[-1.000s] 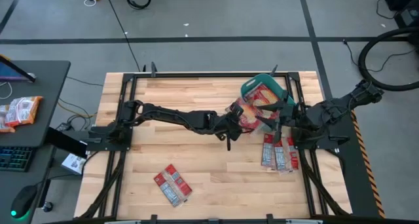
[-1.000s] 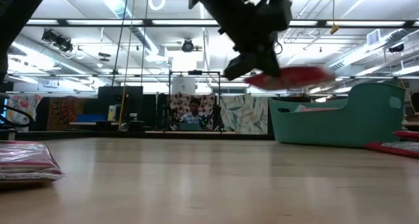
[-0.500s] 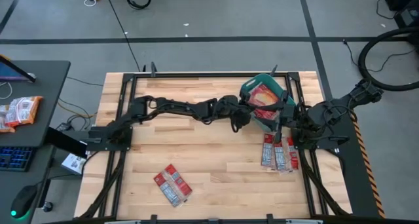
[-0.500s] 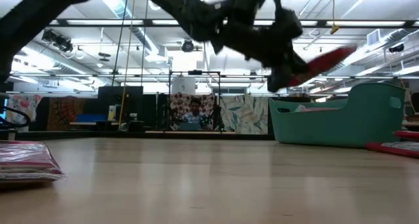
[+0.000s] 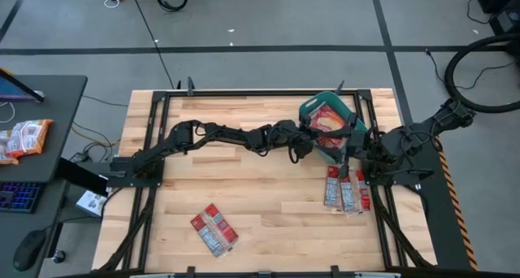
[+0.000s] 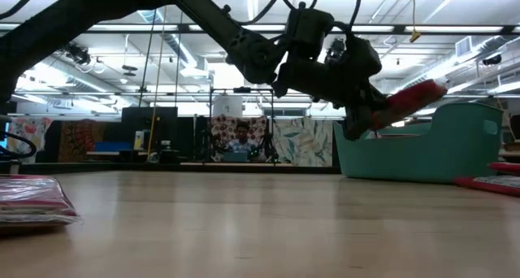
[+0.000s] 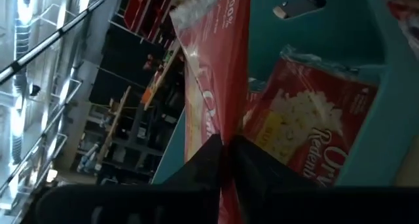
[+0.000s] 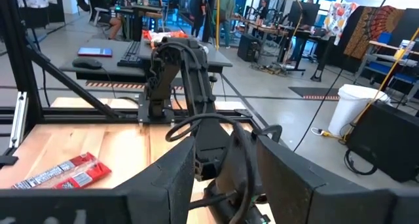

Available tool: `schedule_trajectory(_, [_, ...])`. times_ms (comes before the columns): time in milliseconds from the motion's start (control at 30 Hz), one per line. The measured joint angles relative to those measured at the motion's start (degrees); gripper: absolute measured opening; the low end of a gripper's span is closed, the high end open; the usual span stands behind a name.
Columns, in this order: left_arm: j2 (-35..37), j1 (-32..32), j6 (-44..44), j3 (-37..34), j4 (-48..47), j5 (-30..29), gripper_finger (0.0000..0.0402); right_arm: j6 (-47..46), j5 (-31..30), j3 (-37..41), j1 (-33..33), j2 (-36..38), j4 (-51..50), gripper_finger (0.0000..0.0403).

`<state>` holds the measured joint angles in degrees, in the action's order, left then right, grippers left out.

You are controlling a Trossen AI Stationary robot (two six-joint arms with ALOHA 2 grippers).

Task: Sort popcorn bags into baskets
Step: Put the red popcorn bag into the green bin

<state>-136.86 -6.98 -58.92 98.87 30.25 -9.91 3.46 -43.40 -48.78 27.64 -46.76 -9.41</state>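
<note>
Holding one popcorn bag (image 6: 409, 98) pinched in my left pincer (image 6: 367, 119) over the basket (image 6: 439, 144) rim – some bags already below, more on the table.

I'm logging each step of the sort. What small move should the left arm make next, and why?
Probably let go. The left end effector holds a popcorn bag pinched by one edge, tilted over the rim of the teal basket, where another bag already lies, so opening should drop it inside.
</note>
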Motion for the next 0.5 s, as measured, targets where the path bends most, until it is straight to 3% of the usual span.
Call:
schedule_trajectory(300, [0.00,0.02,1.31,1.89,-3.08,0.31,0.0036,0.18,0.00,0.01,0.00,0.00,0.61,0.0168])
schedule_trajectory(500, [0.00,0.02,2.86,2.05,-4.70,-0.07,0.0068,0.62,0.02,0.01,0.00,0.00,0.61,0.0168])
